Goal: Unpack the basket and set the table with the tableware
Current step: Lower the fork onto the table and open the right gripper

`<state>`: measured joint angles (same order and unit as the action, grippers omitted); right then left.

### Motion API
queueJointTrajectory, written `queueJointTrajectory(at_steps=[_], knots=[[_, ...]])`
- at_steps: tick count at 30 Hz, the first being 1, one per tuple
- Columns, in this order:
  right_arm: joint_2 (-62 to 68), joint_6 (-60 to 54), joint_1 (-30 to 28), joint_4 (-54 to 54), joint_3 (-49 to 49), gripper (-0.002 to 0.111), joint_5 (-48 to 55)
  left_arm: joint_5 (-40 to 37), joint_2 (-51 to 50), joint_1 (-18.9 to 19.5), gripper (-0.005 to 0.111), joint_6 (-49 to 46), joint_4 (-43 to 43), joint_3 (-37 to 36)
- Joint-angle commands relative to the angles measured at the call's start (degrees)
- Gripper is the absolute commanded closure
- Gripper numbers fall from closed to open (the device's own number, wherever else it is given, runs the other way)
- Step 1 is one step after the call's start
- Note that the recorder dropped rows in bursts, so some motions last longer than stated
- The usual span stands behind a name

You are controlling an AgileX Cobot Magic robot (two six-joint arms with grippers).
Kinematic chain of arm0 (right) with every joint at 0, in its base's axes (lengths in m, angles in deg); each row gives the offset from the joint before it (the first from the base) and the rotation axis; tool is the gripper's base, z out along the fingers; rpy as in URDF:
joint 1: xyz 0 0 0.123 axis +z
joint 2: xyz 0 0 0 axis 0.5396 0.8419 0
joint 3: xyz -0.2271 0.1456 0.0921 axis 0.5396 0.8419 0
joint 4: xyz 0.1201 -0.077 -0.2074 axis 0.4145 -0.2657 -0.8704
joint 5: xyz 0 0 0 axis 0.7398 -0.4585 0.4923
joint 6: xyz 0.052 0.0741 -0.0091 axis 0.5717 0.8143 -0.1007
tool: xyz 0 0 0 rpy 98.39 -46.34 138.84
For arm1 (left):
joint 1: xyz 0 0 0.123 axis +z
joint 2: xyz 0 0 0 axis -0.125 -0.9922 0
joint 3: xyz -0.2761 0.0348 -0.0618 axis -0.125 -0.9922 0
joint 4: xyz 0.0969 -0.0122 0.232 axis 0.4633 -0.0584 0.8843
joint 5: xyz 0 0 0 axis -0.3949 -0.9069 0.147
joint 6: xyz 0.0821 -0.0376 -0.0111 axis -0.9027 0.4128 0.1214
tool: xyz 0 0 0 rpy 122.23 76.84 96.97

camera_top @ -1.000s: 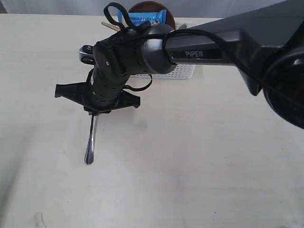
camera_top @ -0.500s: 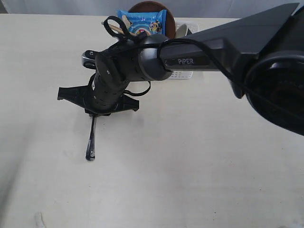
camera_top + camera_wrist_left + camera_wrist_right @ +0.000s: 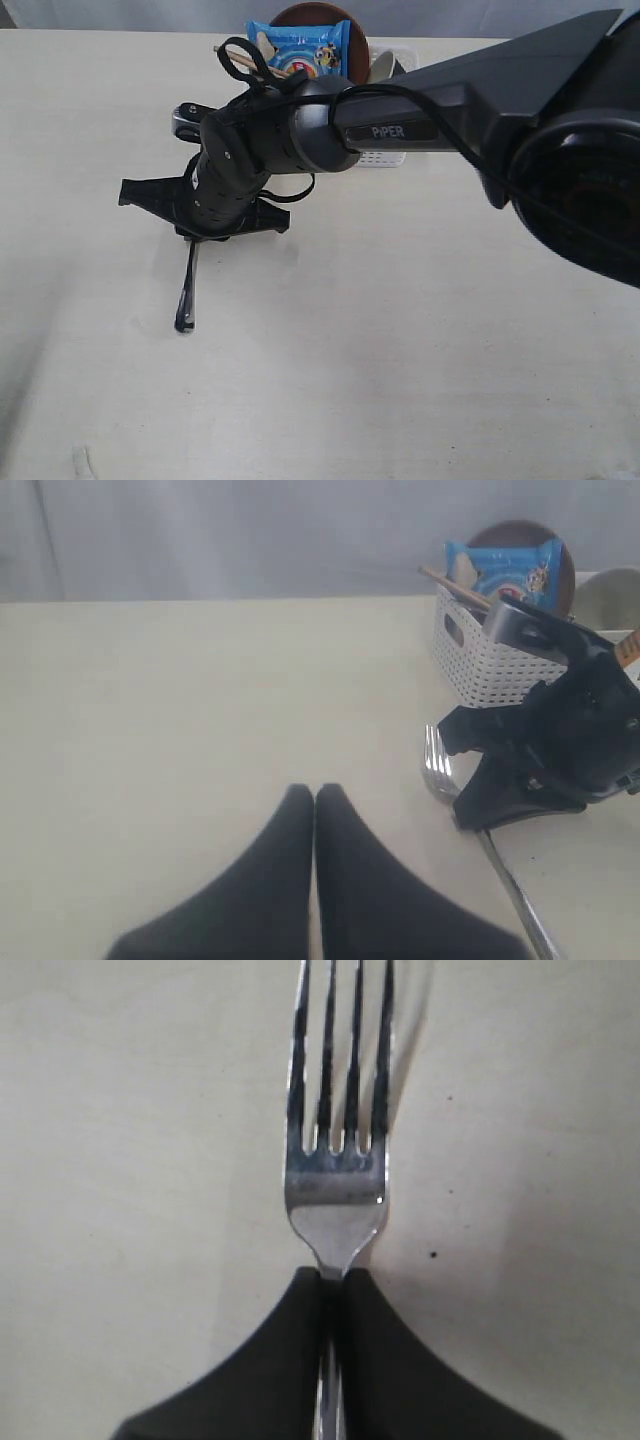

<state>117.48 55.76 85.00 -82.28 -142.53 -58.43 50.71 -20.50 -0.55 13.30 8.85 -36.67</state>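
My right gripper is shut on the neck of a steel fork, just behind the tines. In the exterior view that arm reaches across to the left; the fork's handle sticks out below the gripper, low over the cream table. The left wrist view shows the fork's tines near the tabletop. My left gripper is shut and holds nothing. The white basket stands behind, largely hidden by the arm in the exterior view.
In the basket are a blue chips packet, a round brown plate, an off-white bowl and wooden chopsticks. The right arm's dark link spans the upper right.
The right arm shifted slightly, uncovering more of the chips packet. The held fork's handle moved slightly lower, and its end drew a little closer to the gripper.
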Motion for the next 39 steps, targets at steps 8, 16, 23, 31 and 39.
queueJointTrajectory(at_steps=[8,16,23,31,39], knots=[[0.14,0.08,-0.34,-0.97,0.13,0.1,-0.46,0.1,0.19,-0.44,0.107,0.06,0.26,-0.18],[-0.03,0.33,-0.34,-0.86,0.13,0.073,-0.99,0.1,0.19,-0.44,0.107,0.06,-0.02,-0.18],[-2.65,0.38,-0.34,-1.05,0.13,0.073,-1.96,0.1,0.19,-0.44,0.107,0.06,-0.02,-0.18],[-8.04,-6.48,-1.21,-1.43,0.13,0.073,-0.07,0.1,0.19,-0.44,0.107,0.06,-0.02,-0.18],[-17.51,-25.0,-5.05,-1.96,0.13,0.074,7.59,0.1,0.19,-0.44,0.107,0.06,-0.02,-0.18]])
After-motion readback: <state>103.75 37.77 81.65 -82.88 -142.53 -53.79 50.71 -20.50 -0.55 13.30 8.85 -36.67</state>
